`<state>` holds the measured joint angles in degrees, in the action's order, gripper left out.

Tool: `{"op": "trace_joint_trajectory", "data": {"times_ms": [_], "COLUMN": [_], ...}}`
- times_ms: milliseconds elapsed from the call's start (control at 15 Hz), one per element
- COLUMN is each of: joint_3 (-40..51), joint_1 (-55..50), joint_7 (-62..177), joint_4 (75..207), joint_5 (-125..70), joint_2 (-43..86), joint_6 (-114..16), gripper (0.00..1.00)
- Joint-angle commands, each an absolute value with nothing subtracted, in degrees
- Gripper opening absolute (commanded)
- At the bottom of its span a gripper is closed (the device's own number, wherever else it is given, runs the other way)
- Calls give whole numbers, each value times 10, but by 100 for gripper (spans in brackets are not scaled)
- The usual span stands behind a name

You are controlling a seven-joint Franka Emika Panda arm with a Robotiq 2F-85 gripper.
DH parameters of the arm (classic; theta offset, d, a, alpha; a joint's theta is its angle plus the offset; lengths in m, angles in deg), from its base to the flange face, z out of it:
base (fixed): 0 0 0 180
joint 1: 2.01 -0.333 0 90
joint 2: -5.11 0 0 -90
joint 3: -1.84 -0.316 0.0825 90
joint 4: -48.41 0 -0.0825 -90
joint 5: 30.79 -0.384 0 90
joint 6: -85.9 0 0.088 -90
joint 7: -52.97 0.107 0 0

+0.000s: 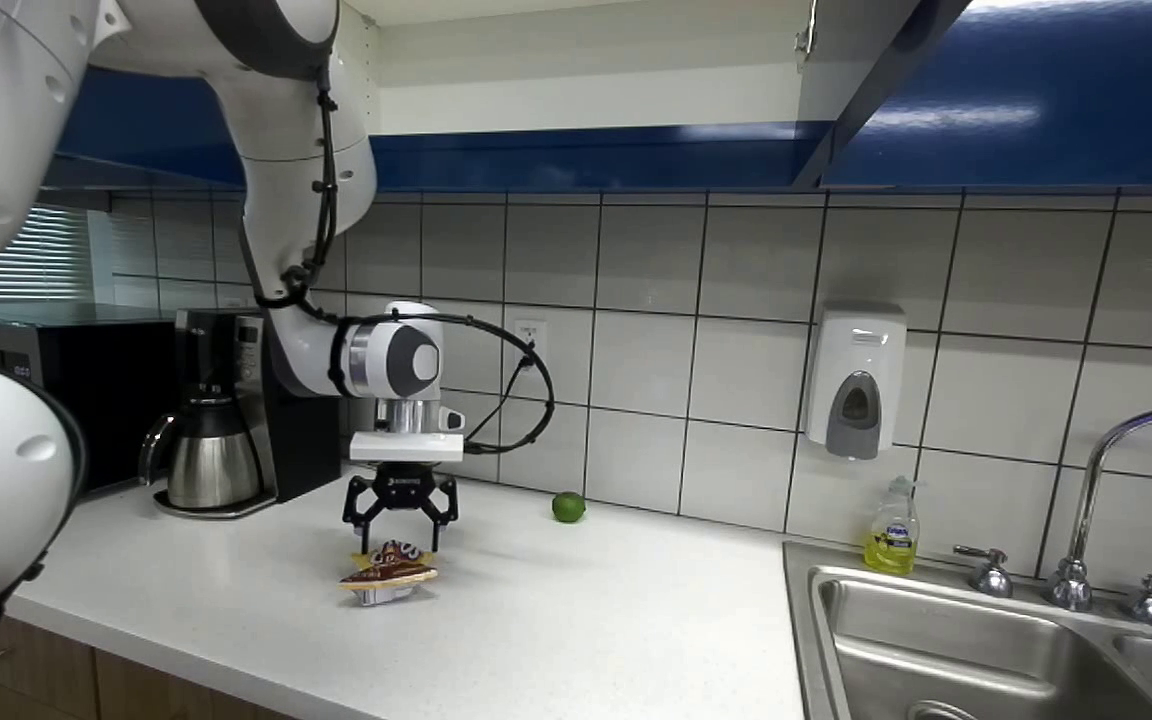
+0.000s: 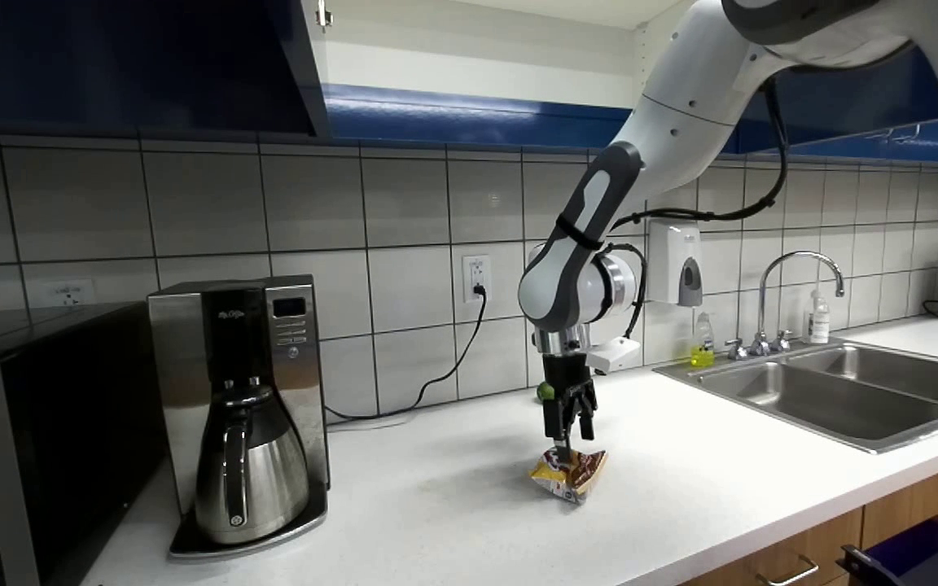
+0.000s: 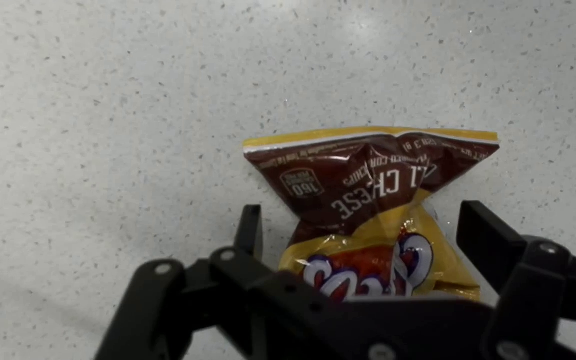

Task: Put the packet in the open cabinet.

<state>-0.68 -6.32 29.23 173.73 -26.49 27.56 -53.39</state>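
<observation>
Packet (image 3: 363, 190) lies on the desk (image 1: 616, 610), right under the claw (image 1: 400, 549). Claw is released: pointing down, fingers (image 3: 249, 230) well spread, standing either side of the packet's pinched middle. In the wrist view a strip of bare desk shows between one finger and the packet; whether the other finger touches it, can't tell. Packet is crinkled, brown at the flared end, yellow further along, white lettering, yellow strip on the end seam.

Cabinet (image 1: 586, 90) hangs overhead on the tiled wall (image 1: 646, 360), blue front, white inside on show, door swung out; seen in both exterior views. White arm (image 1: 301, 170) passes in front of it.

Small green round thing (image 1: 568, 507) farther back on the desk, near the wall, apart from the packet. Coffee maker (image 2: 306, 391) with its steel pot (image 2: 265, 488) in place, dark microwave (image 2: 70, 423) just beside it. Other end: steel sink (image 1: 808, 620), curved tap (image 1: 1086, 495), bottle (image 1: 891, 545) of yellow dish soap on the sink's back edge, white soap dispenser (image 1: 856, 370) on the wall above. Wall socket (image 2: 475, 273) with a black plug (image 2: 479, 290) in it, between coffee maker and dispenser.
</observation>
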Motion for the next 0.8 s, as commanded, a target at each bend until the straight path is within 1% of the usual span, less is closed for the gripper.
{"op": "trace_joint_trajectory", "data": {"times_ms": [0,533,600,667,733], "joint_3": [-17,-19,-19,-19,-20], "joint_1": [-57,-59,-60,-61,-61], "joint_7": [305,307,308,309,309], "joint_4": [1717,1703,1701,1699,1696], "joint_5": [-238,-222,-220,-219,-218], "joint_2": [291,305,307,309,309], "joint_6": [-521,-518,-517,-516,-513], "gripper": [100,100,75,74,68]}}
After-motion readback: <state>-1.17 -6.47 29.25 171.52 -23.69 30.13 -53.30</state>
